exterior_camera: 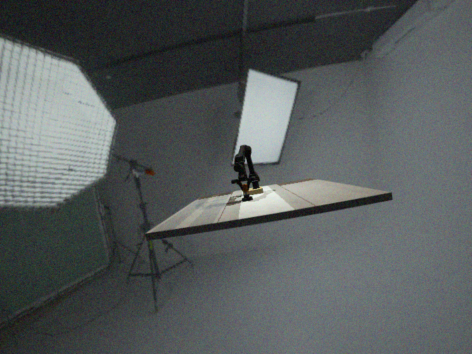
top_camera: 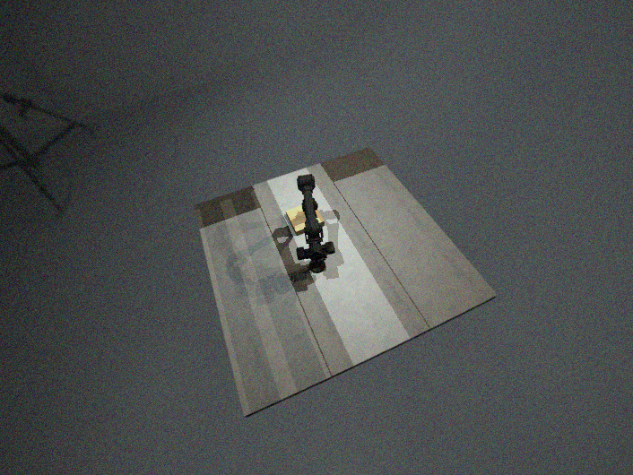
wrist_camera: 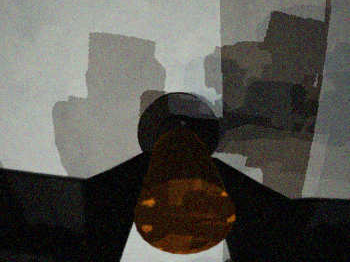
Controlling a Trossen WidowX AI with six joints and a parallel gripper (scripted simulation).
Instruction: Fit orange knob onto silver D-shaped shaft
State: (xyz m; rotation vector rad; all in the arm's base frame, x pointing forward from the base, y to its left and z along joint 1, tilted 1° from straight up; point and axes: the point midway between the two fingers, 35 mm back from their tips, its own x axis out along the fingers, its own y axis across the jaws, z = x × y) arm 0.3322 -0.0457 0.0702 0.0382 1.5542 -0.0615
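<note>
At the left of the wrist view, one of the dark fingers presses in against the side of the orange knob [wrist_camera: 185,213] [exterior_camera: 245,187]; its mate closes from the right, so the pair is clamped on the knob. Gripping the sides keeps the underside free, which matters because the hole is down there, out of sight.

In the middle, the knob's near end faces the wrist camera and its far end points at the round, dark pedestal [wrist_camera: 179,105] [exterior_camera: 247,198] [top_camera: 317,266], which stands on the desk [top_camera: 378,316] [exterior_camera: 305,196]. The knob looks lined up over the pedestal's centre, presumably so that a straight push can seat it. The silver shaft is not distinguishable; the knob hides most of where it should be. Whether the knob is just above the shaft or already partly on it, I cannot tell, nor whether the flats agree.

Further right in the exterior view, the arm [exterior_camera: 249,161] [top_camera: 310,217] rises from beside a yellowish block [exterior_camera: 256,190] [top_camera: 295,220] and bends over so the fingers hang down, a pose that suits pressing downward. The likely next need is a small turn to match the flats, then a gentle push; forcing it while misaligned could jam or tilt the knob.
</note>
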